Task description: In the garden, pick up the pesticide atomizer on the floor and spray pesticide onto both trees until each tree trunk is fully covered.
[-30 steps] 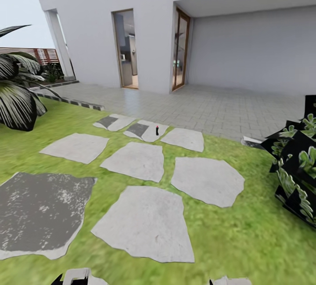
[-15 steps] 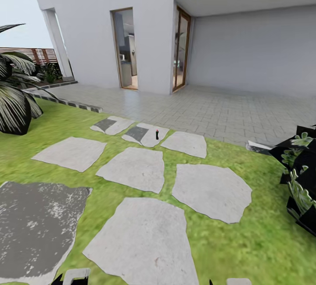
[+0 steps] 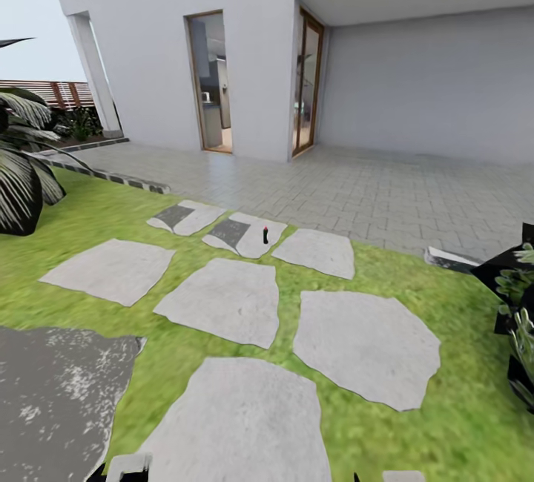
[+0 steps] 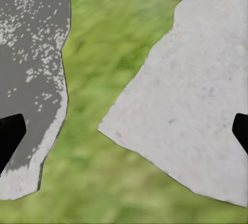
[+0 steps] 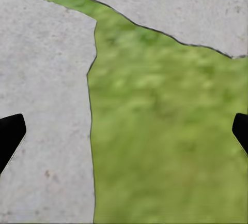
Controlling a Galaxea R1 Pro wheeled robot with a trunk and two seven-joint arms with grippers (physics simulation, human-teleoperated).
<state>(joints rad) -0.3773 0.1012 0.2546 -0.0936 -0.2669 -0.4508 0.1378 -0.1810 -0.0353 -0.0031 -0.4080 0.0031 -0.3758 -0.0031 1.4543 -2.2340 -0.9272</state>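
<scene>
- Atomizer stands upright on a far stepping stone (red top showing), before the house door.
- Both grippers are spread wide over lawn.

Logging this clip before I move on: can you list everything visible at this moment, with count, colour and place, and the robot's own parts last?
pesticide atomizer: one, dark with a red top, upright on a far stepping stone.
stepping stones: about nine, pale grey, one darker grey at the near left, set in the lawn.
lawn: green grass, foreground.
paved patio: grey tiles, between lawn and house.
house: white, with two wood-framed doors.
palm: one, dark fronds, left edge.
leafy shrub: one, black and green, right edge.
fence: brown slats, far left.
left gripper: black fingertips apart, over stone and grass.
right gripper: black fingertips apart, over stone and grass.
</scene>
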